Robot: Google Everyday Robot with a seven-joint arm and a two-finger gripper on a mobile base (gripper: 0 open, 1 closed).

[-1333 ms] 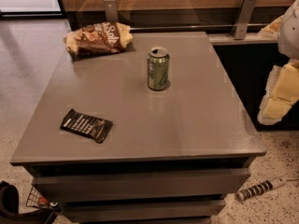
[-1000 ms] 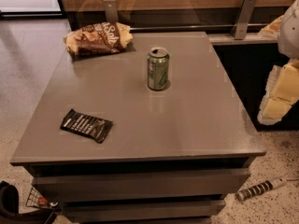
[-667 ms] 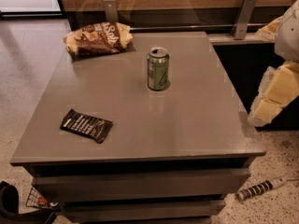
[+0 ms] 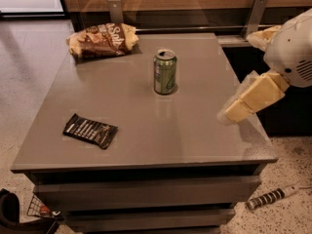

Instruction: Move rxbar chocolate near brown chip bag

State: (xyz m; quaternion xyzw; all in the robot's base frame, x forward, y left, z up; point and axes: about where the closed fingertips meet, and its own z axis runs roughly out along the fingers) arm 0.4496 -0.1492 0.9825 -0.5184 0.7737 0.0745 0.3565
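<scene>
Black rxbar chocolate [image 4: 90, 130] lies untouched near-left on grey tabletop [image 4: 195, 140]; brown chip bag [image 4: 102, 40] far-left, well apart. Gripper [image 4: 236, 110] has swung in over right edge; spread open. Approach only starting, bar not yet grasped.

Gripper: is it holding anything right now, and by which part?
Nothing. The gripper hangs over the right edge of the table; the rxbar chocolate lies flat near the front left, untouched.

Three things are carried by the grey worktop [image 4: 131, 111]: the brown chip bag [image 4: 102, 39] at 11 o'clock, a green can [image 4: 165, 72] toward 12 o'clock, and the rxbar chocolate [image 4: 90, 130] at 8 o'clock. The gripper [image 4: 232, 114] is seen at the 3 o'clock edge.
</scene>
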